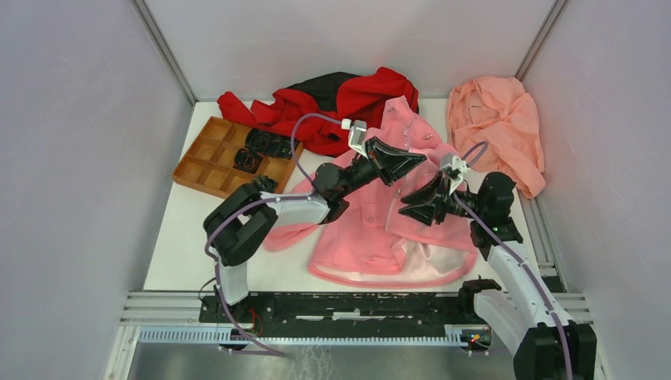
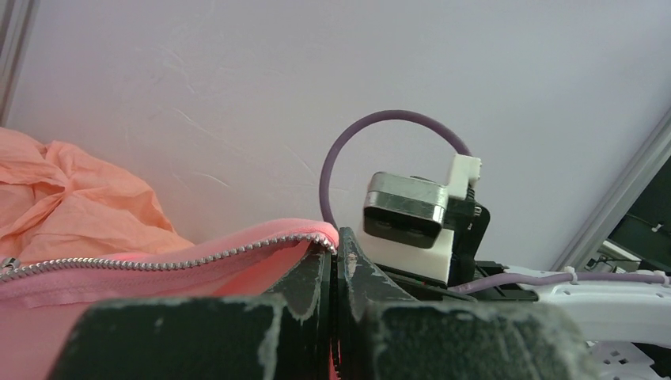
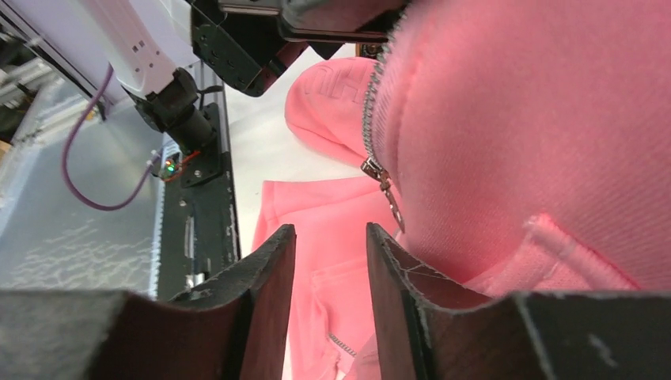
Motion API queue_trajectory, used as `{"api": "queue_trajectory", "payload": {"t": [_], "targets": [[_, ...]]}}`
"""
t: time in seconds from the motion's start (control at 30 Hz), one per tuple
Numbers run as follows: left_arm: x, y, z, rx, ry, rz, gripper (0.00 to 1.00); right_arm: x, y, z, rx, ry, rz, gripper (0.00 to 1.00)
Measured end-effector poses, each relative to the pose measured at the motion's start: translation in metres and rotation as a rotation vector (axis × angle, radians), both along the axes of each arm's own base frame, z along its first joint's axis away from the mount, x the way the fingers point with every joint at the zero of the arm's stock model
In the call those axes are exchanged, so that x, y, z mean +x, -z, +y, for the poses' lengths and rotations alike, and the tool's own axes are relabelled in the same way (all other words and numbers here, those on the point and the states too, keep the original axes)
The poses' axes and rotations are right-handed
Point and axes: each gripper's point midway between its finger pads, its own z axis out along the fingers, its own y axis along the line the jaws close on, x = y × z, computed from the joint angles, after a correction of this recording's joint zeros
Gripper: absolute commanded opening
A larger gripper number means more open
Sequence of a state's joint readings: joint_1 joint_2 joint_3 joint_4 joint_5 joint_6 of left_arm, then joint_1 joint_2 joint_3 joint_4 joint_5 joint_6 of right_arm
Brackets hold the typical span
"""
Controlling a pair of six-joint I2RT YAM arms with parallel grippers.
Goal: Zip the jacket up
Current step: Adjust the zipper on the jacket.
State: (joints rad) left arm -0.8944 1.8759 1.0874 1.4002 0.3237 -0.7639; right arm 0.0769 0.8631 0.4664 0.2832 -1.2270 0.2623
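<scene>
Pinches zipper edge of jacket (image 2: 119,279) in left gripper (image 2: 336,255); holds right gripper (image 3: 328,237) spread, nearer, just lower-left of dangling zipper pull (image 3: 388,196), below teeth rising toward frame top.

1. jacket (image 1: 360,237): bright pink, plain; lining (image 1: 427,265) paler pink.
2. zipper teeth (image 3: 369,119): silver.
3. garment (image 1: 348,99): red with black.
4. cloth (image 1: 494,127): salmon-peach, plain.
5. tray (image 1: 198,184): orange-brown.
6. table (image 1: 190,245): white.
7. cable (image 2: 396,115): purple.
</scene>
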Motion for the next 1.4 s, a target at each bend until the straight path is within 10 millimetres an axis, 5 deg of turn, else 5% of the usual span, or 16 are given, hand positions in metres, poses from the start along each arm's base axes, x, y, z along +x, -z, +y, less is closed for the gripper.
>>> {"api": "queue_trajectory", "payload": {"t": [0.5,0.77,0.9,1.4], "targets": [[-0.018,-0.022,0.001,-0.01,0.013,-0.027,0.02,0.005,-0.004,-0.002,-0.03,0.019,-0.26,0.82],[-0.026,-0.028,-0.004,-0.018,0.02,-0.031,0.02,0.005,-0.028,0.002,0.018,0.025,-0.409,0.74],[-0.025,-0.032,-0.004,-0.025,0.013,-0.031,0.02,0.005,-0.038,0.005,0.053,0.026,-0.408,0.6],[-0.034,-0.052,0.0,-0.038,0.009,-0.065,0.02,-0.002,-0.055,0.015,0.136,0.017,-0.355,0.38]]}}
